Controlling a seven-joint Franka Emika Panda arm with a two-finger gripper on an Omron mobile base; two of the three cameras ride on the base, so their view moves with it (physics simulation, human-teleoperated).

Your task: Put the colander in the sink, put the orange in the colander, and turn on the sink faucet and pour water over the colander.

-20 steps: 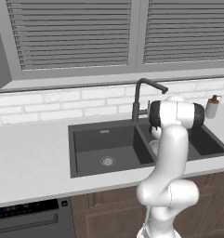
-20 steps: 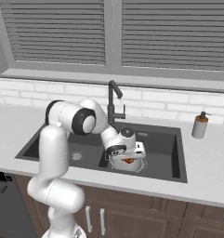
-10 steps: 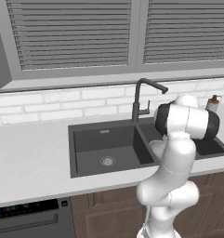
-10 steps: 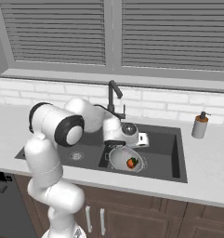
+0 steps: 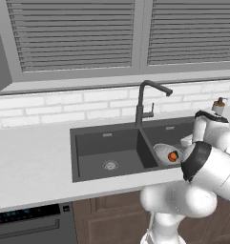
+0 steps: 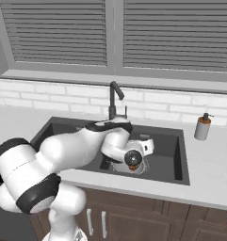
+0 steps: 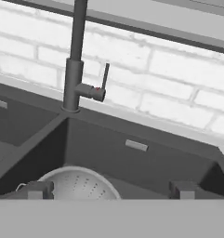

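step in hand: the colander [image 5: 165, 153] sits in the right basin of the sink [image 5: 90, 138] with the orange [image 5: 173, 156] inside it, so by my reading you are on the faucet step.
hand: the hand [image 7: 108, 189] hangs low over the right basin with its fingers [image 7: 39, 189] spread wide apart and nothing between them; the colander rim shows a little above the fingertips in the hand view.
target: the sink faucet [image 7: 75, 56] stands at the divider behind the basins, and its small side lever [image 7: 104, 77] points up beside the body (with a red dot at its base).
how to do it well: lift clear of the colander first so you don't knock it, then come at the lever from the side and push it with one finger rather than pinching it.
spout: it leans toward the right basin; check the stream will land in the colander, and swing it if not.
water: none is running yet.
writing: no brand, label or text is readable on the faucet, the sink or the soap bottle [image 6: 202, 127] on the tabletop [image 6: 214, 164].
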